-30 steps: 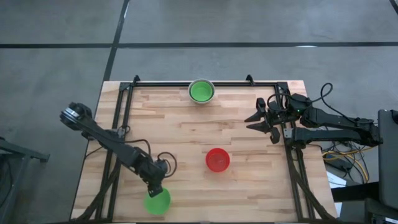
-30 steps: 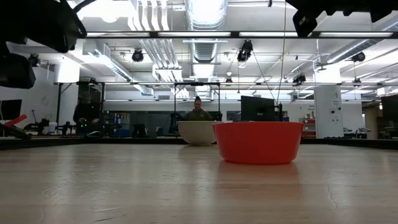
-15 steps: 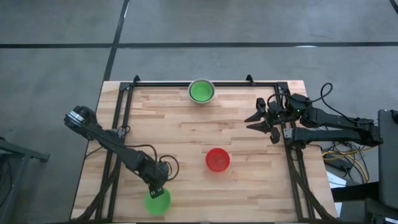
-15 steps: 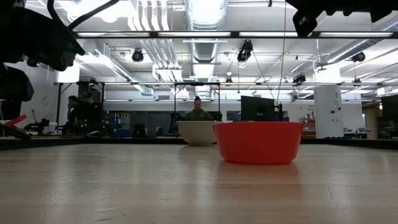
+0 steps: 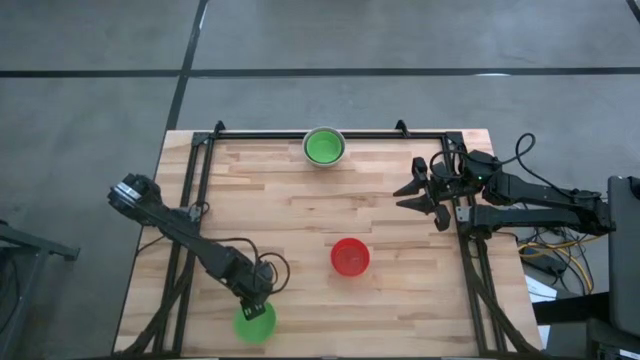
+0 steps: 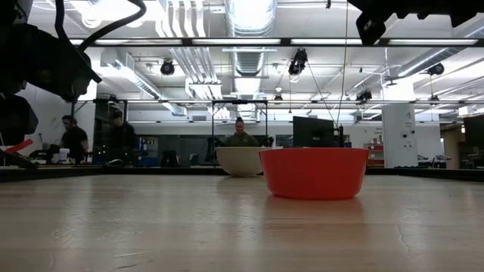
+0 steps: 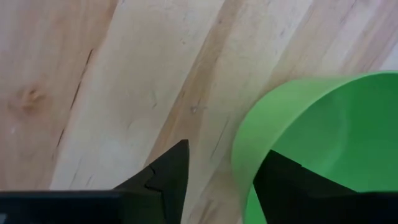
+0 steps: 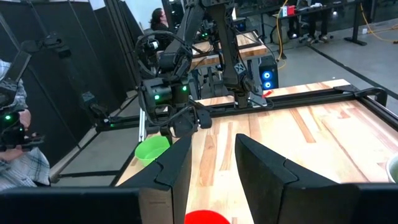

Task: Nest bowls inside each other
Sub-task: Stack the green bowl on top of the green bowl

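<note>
Bowls, three groups seen on the wooden counter (image 5: 300,215). One green bowl (image 5: 254,322) is placed at the near left edge of the counter; its rim is straddled by the left pincer (image 5: 256,302), one finger (image 7: 163,180) outside the wall and the other inside, the jaws parted and not yet closed on it. A red bowl (image 5: 350,256) is set alone right of the middle, upright, apart from the others. A white bowl (image 5: 324,147) is found at the far edge, with a green bowl nested inside it; how many green bowls are stacked there cannot be told. In the low view the red bowl (image 6: 314,173) is seen in front, with the white bowl (image 6: 240,161) farther back and just to its left.

The right pincer (image 5: 422,195) is held above the right side of the counter, well apart from every bowl, its fingers (image 8: 177,168) parted and nothing between them.

Beyond the counter, a workshop room with people (image 6: 74,140) standing at benches is visible.
</note>
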You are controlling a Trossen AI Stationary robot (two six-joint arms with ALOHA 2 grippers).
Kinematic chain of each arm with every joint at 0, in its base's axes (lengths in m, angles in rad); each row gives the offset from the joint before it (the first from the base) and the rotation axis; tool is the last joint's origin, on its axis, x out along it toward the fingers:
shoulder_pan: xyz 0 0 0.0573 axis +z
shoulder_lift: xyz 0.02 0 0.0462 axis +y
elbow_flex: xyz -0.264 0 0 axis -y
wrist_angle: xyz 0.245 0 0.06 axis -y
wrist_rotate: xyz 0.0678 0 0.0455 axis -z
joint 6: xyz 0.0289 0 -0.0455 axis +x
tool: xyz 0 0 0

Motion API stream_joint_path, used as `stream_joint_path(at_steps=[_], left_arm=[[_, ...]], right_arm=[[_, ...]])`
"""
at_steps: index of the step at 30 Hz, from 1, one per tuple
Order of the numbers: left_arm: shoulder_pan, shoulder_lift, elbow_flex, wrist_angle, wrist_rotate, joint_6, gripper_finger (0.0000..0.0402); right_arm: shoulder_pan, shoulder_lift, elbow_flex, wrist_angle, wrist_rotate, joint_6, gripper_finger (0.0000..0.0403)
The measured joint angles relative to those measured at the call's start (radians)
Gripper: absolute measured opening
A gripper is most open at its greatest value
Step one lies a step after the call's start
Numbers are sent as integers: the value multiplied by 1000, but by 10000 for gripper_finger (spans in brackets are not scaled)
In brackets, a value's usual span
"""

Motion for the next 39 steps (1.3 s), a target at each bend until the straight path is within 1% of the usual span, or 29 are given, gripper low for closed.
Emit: stream_joint_path(at_steps=[6,19,28,33,39], left_arm=[[0,1,0,3,-1,12,123],[0,1,0,25,-12,15,11],[1,-7,0,26,-19,28,8],[3,-49,0,25,-64,29,8],[12,-129,0,16,-142,46,7]], right_arm=[[0,0,0,0,0,-1,121],[0,0,0,0,0,-1,121],[0,0,0,0,0,-1,121],[0,0,0,0,0,-1,121],[0,0,0,0,0,0,121]])
